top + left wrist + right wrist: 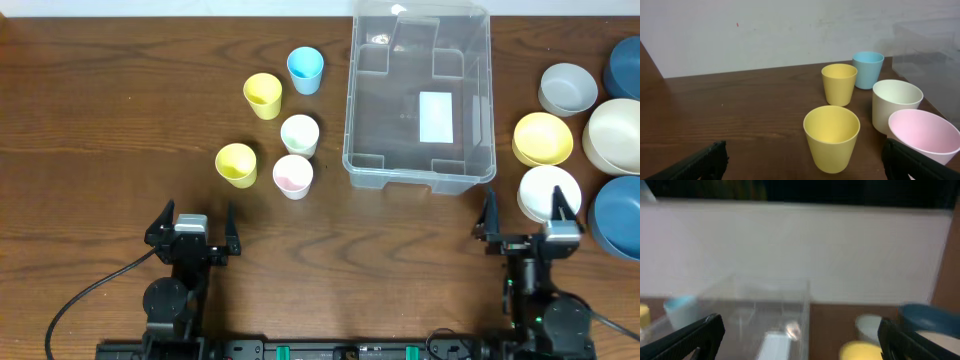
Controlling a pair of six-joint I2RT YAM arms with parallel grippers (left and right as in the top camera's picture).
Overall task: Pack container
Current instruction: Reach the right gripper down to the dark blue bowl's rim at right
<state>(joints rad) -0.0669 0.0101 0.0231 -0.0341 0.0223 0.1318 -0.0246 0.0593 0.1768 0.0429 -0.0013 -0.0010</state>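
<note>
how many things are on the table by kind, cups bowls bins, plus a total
small pastel plastic cups: 5
round bowls: 6
large clear rectangular plastic bin: 1
total: 12

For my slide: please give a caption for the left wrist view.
Open left gripper faces five pastel cups; clear container at right edge.

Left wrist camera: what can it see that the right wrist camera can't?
Only the left wrist view shows the pale pink plastic cup and the cream-white plastic cup. Only the right wrist view shows the round yellow bowl, the round grey bowl and the round dark blue bowl. Both show the light blue plastic cup and the large clear plastic container, which looks blurry only in the right wrist view.
</note>
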